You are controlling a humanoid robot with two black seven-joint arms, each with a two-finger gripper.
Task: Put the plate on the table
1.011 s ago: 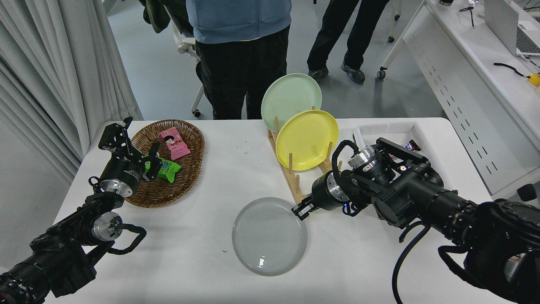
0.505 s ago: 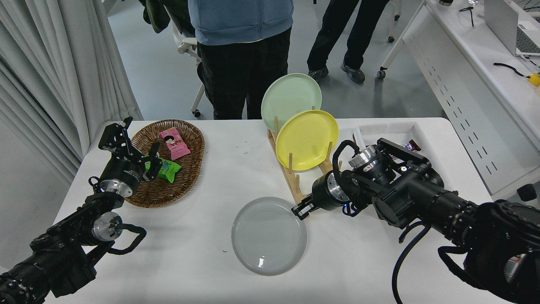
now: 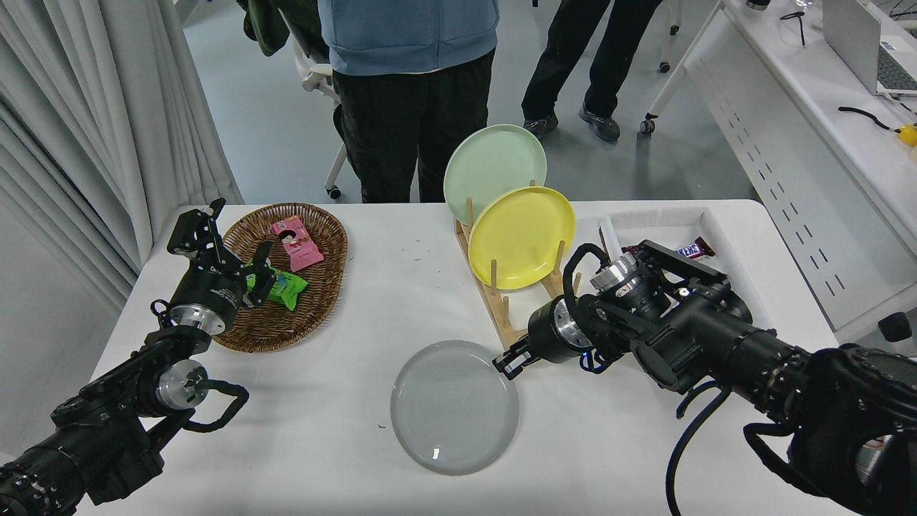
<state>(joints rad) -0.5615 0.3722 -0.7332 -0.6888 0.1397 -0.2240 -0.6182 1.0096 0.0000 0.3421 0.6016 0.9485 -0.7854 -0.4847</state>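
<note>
The light-grey plate [image 3: 453, 408] lies low and about flat at the front middle of the white table [image 3: 387, 287]; I cannot tell whether it rests fully on the surface. My right gripper [image 3: 509, 364] reaches in from the right and is shut on the plate's upper right rim. My left arm is parked at the lower left, and its gripper [image 3: 229, 247] is open over the near edge of a wicker basket.
A wooden rack [image 3: 501, 304] behind the plate holds a yellow plate [image 3: 521, 236] and a pale green plate [image 3: 494, 165]. The wicker basket [image 3: 315, 287] holds snack packets. A white tray [image 3: 706, 218] holds a candy bar. Two people stand at the far side.
My right gripper has moved slightly towards me with the grey plate. The plate sits a little nearer and further left than before.
</note>
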